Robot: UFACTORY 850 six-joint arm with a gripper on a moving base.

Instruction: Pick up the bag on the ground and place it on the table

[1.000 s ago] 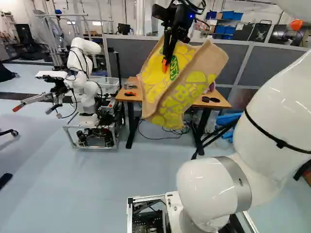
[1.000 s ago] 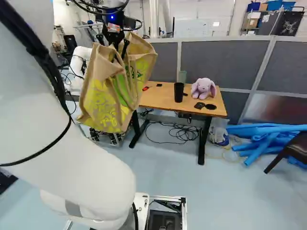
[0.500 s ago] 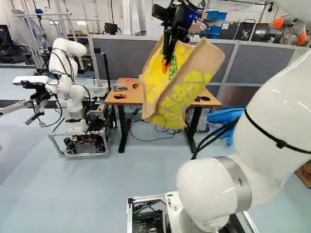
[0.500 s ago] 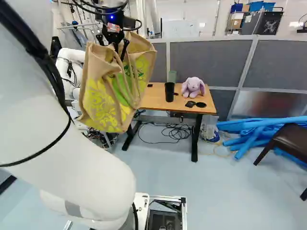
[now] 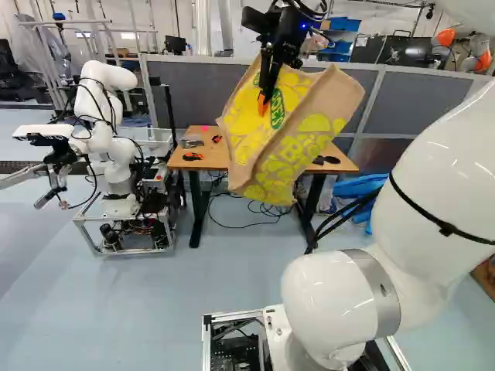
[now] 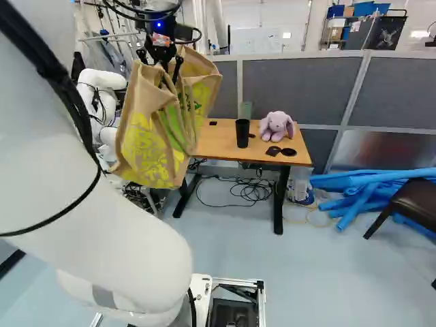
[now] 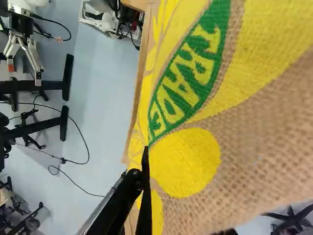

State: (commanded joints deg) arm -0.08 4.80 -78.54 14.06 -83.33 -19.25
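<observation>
Right base view shows the gripper (image 6: 170,76) grasping the bag (image 6: 146,139) aloft; a slow approach, kept high, should clear the table (image 6: 219,142) edge and cup (image 6: 242,133).

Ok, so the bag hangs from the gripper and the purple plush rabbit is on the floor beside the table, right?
Not quite: the purple plush rabbit isn't on the floor. The right base view shows it sitting on the table. The bag does hang from the gripper.

On the table (image 6: 214,142) I see the tumbler (image 6: 242,133) left of the plush rabbit (image 6: 277,127) (another robot (image 5: 108,143) stands left of the table), with the partition (image 6: 300,88) behind.
</observation>
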